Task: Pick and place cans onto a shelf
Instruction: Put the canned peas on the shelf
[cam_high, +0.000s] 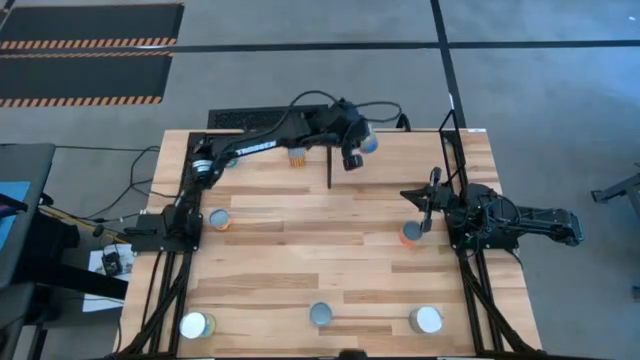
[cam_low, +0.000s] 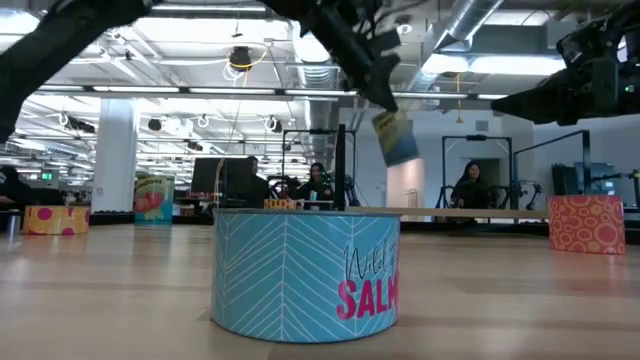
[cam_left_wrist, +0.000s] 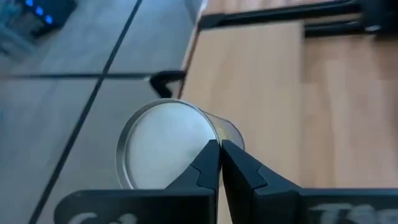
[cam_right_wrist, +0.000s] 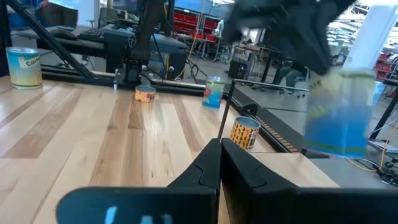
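My left claw (cam_left_wrist: 218, 148) is pinched narrow, the two fingers almost touching. Their tips sit right at the rim of the blue can (cam_left_wrist: 163, 148), whose silver top faces my wrist camera. From the low view that can hangs tilted off my tips, up in the air and clear of the desk (cam_high: 330, 262). From above, the claw and the can sit over the far edge of the desk, near the middle, with my left arm stretched across from its base at the left side.

Just beside the claw, toward the left, an orange can (cam_high: 297, 156) stands at the far edge, and a thin black upright rises between the two. The shelf (cam_low: 478, 213) shows in the low view as a light board with black bars, far across the desk. The blue can hangs above the level of that board.

My right claw (cam_high: 427, 208) waits at the right side of the desk, raised, with its fingers closed together and nothing between them. Another orange can (cam_high: 411, 233) stands just beside it.

Further out, an orange-sided can (cam_high: 218, 220) stands near my left base. Along the near edge stand three more, well apart: a pale can (cam_high: 196, 324), a teal can (cam_high: 321, 315) in the middle and a white can (cam_high: 428, 320).
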